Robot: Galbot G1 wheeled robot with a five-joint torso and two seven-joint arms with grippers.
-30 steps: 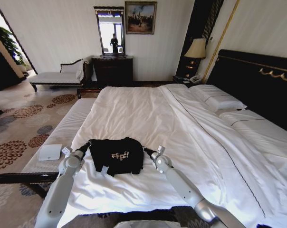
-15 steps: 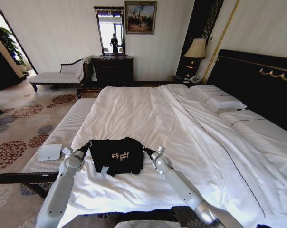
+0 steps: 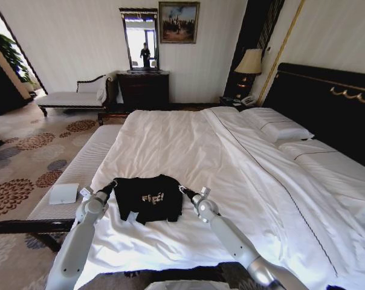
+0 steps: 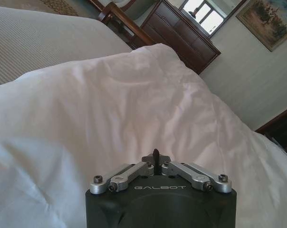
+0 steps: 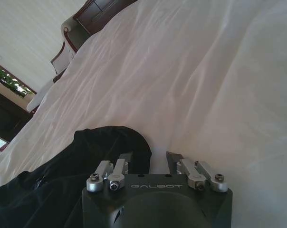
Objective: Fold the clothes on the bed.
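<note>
The left pincer [image 3: 114, 182], fingers closed together, rests at the left edge of the black T-shirt [image 3: 149, 196]. The right pincer [image 3: 182, 190] stands open at the shirt's right edge. The shirt lies spread flat near the foot of the white bed [image 3: 188, 145].

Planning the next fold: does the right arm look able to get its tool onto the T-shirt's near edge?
Probably yes. The right tool sits open right beside the black T-shirt on the bed, and only bare sheet lies between them.
</note>
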